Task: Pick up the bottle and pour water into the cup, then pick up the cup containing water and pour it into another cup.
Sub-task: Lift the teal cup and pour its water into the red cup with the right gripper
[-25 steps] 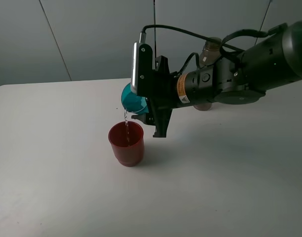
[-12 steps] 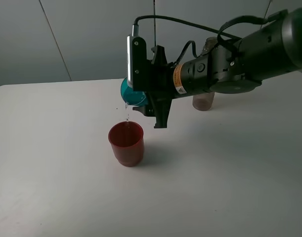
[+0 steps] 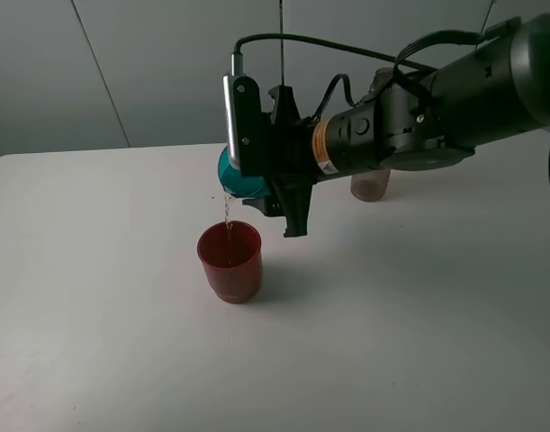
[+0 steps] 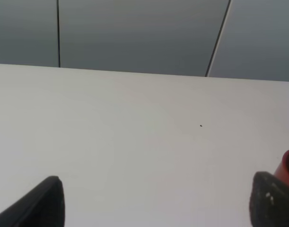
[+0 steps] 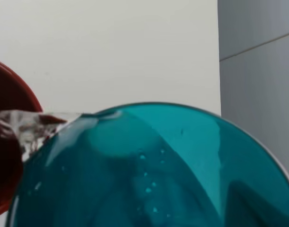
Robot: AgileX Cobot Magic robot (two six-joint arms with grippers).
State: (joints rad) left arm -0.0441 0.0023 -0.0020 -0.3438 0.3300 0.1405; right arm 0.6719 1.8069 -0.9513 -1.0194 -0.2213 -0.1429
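Inside right pincer point(image 3: 255, 185), tilted cup point(image 3: 231, 174)

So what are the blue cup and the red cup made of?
The teal-blue cup looks like glossy see-through plastic: light passes through and droplets show on its wall. The red cup is probably smooth plastic too, with even colour and a thin rim.

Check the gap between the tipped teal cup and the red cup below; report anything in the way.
Nothing visible stands in the way. The teal cup hangs tipped above the open red cup; only the thin stream of water crosses the gap. The bottle stands off behind the arm.
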